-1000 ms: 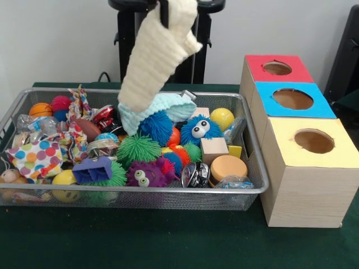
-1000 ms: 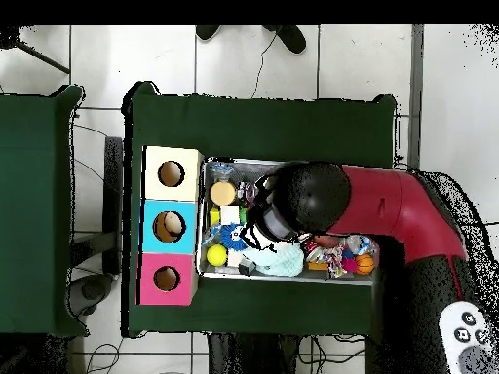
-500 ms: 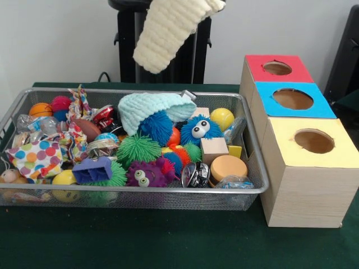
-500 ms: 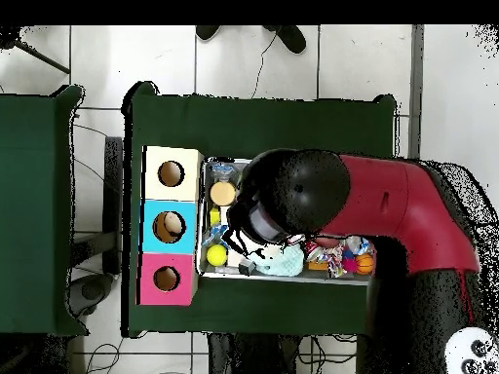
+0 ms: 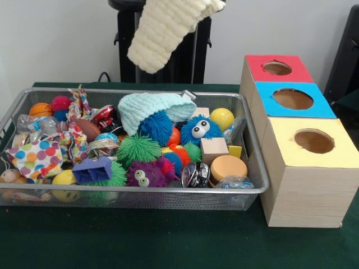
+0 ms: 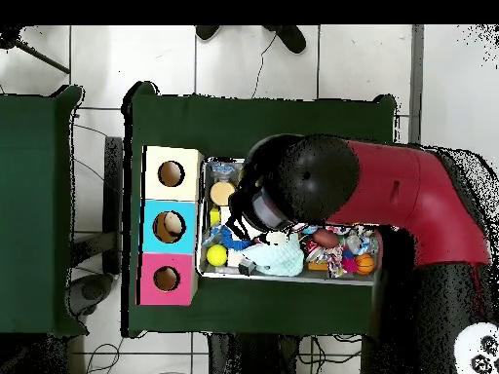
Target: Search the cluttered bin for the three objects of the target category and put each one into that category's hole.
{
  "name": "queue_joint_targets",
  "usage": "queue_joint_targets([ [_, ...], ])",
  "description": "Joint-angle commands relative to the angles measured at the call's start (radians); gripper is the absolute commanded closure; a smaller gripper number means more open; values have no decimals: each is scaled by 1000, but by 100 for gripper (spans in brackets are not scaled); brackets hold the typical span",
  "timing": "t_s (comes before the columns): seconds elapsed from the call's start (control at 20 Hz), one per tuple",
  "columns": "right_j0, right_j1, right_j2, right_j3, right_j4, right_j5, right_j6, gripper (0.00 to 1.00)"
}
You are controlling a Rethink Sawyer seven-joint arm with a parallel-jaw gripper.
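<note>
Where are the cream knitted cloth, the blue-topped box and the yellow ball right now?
cream knitted cloth (image 5: 162,31), front view, middle of the hanging ribbed fabric.
blue-topped box (image 5: 314,106), front view, bare blue top beside its hole.
yellow ball (image 5: 222,118), front view, centre of its rounded face.

Cream knit cloth (image 5: 168,31) above bin (image 5: 134,193)

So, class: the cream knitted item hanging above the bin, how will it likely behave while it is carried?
The cream knitted item hangs in a limp curve, so it is probably floppy and may swing. Its thick ribbed knit suggests that it is light and not slippery. Its trailing end could snag the wire bin.
</note>
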Motion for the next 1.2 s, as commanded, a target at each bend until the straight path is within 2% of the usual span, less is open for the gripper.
queue_joint_targets([
  [0.05, -24, 88, 6, -25, -29, -52, -68, 100],
  [0.3, -35, 138, 13, -54, -59, -117, -108, 100],
  [0.6, -39, 188, 17, -125, -81, -85, -136, 100],
  [0.9, -38, 173, 15, -106, -72, -90, -134, 100],
  [1.2, -43, 186, 18, -131, -79, -75, -151, 100],
])
